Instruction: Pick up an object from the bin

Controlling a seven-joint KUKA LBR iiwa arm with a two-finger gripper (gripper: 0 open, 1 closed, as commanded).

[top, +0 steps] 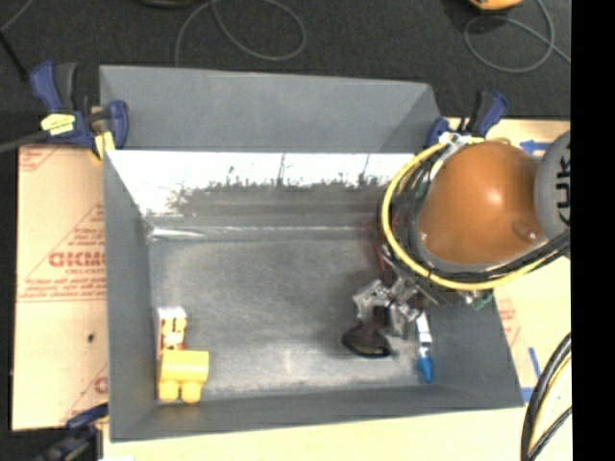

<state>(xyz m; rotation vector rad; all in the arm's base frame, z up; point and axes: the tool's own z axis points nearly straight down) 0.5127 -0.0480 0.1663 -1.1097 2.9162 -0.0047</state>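
My gripper hangs low over the right part of the bin floor, under the orange dome. Directly in front of it, touching or nearly touching its tips, lies a small dark brown rounded thing. I cannot tell whether the gripper has hold of it. To its right, by the bin's right wall, is a short white stick with a blue tip. Far off in the front left corner sits a yellow block toy with a white and red piece on top.
The arm and its cables cover the bin's right back corner. The right wall is close beside the gripper, and the front wall lies just beyond the dark thing. Bare grey floor stretches between the gripper and the yellow toy.
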